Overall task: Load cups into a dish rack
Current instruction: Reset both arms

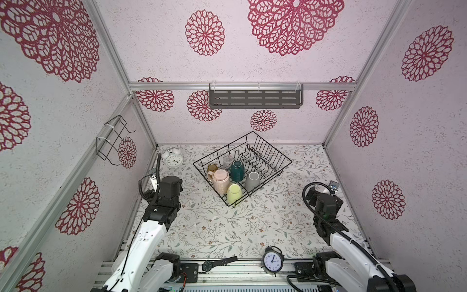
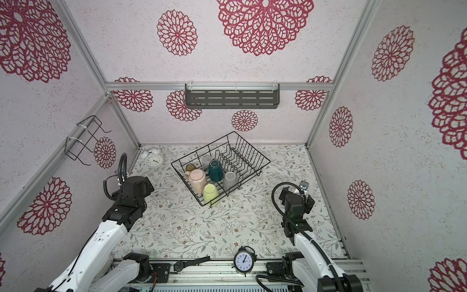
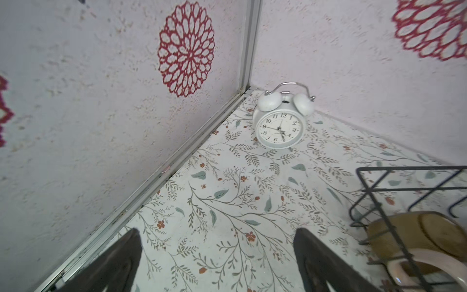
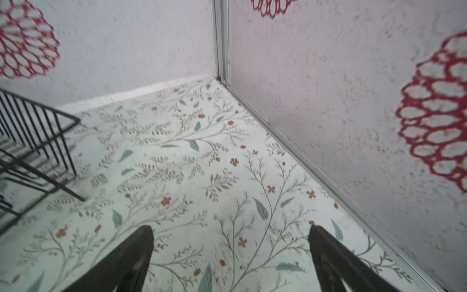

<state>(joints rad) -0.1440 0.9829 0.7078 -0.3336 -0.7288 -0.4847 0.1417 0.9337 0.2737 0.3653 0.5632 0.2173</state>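
Observation:
The black wire dish rack stands at the back middle of the table. Inside it, upside down in both top views, sit the cups: amber, clear, dark teal, ribbed pink, grey and yellow-green. My left gripper is open and empty over bare table, left of the rack; the amber cup shows at that view's edge. On the rack's right my right gripper is open and empty too, with a rack corner beside it.
A white alarm clock stands in the back left corner. At the front edge are a black alarm clock and a wristwatch. A grey slotted shelf hangs on the back wall, a wire bracket on the left wall.

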